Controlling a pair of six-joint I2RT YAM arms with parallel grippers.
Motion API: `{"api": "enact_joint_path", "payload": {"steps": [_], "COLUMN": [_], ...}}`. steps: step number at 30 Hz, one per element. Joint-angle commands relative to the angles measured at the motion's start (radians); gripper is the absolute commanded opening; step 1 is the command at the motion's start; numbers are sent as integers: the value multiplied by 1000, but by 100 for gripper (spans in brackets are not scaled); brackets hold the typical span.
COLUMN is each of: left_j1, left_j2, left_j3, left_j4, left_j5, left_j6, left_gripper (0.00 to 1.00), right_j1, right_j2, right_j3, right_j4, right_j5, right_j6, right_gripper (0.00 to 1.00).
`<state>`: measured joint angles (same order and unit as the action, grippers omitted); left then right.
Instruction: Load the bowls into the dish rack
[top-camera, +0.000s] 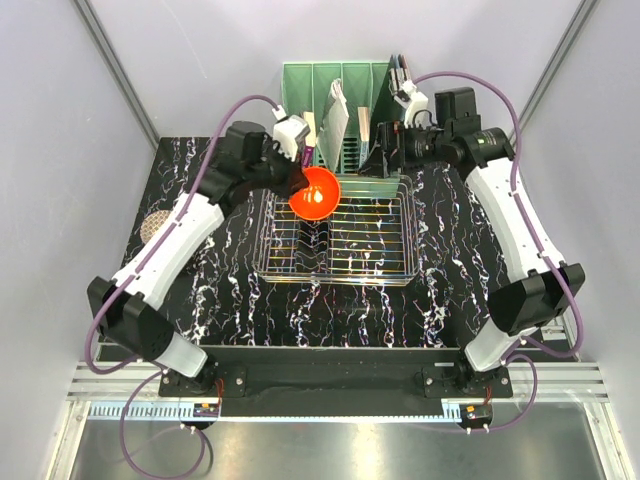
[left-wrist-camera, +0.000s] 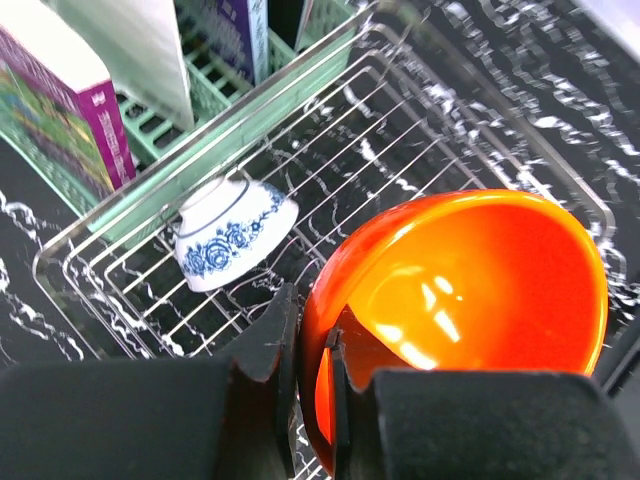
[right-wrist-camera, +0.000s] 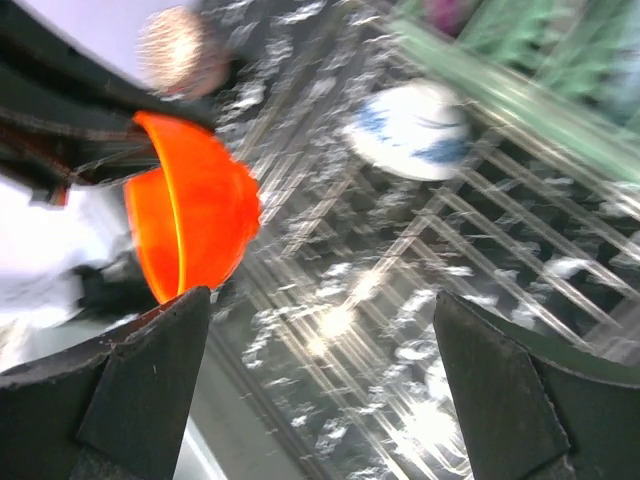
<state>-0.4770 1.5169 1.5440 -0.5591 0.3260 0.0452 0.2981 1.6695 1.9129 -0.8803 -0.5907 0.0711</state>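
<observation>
My left gripper is shut on the rim of the glossy orange-red bowl and holds it tilted above the back left of the chrome wire dish rack. In the left wrist view the gripper pinches the orange bowl's wall, over the rack. A white-blue patterned bowl lies tipped over inside the rack; it also shows in the right wrist view. My right gripper is open and empty above the rack, facing the orange bowl. The other bowls are out of view.
A green slotted organizer with boxes and a purple carton stands right behind the rack. A round brownish mat lies at the table's left edge. The right arm hovers by the rack's back right corner.
</observation>
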Motion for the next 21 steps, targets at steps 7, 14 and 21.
{"api": "enact_joint_path", "payload": {"steps": [7, 14, 21], "left_j1": [11, -5, -8], "left_j2": [-55, -6, 6], "left_j3": [37, 51, 73], "left_j4": [38, 27, 27], "left_j5": [287, 297, 295], "left_j6": [35, 36, 41], "left_gripper": [0, 0, 0], "right_j1": [1, 3, 3], "right_j2": [16, 24, 35], "right_j3": [-144, -192, -273], "right_j4": [185, 267, 391], "right_j5": [-567, -682, -718], "right_j6": [156, 220, 315], "right_gripper": [100, 100, 100]}}
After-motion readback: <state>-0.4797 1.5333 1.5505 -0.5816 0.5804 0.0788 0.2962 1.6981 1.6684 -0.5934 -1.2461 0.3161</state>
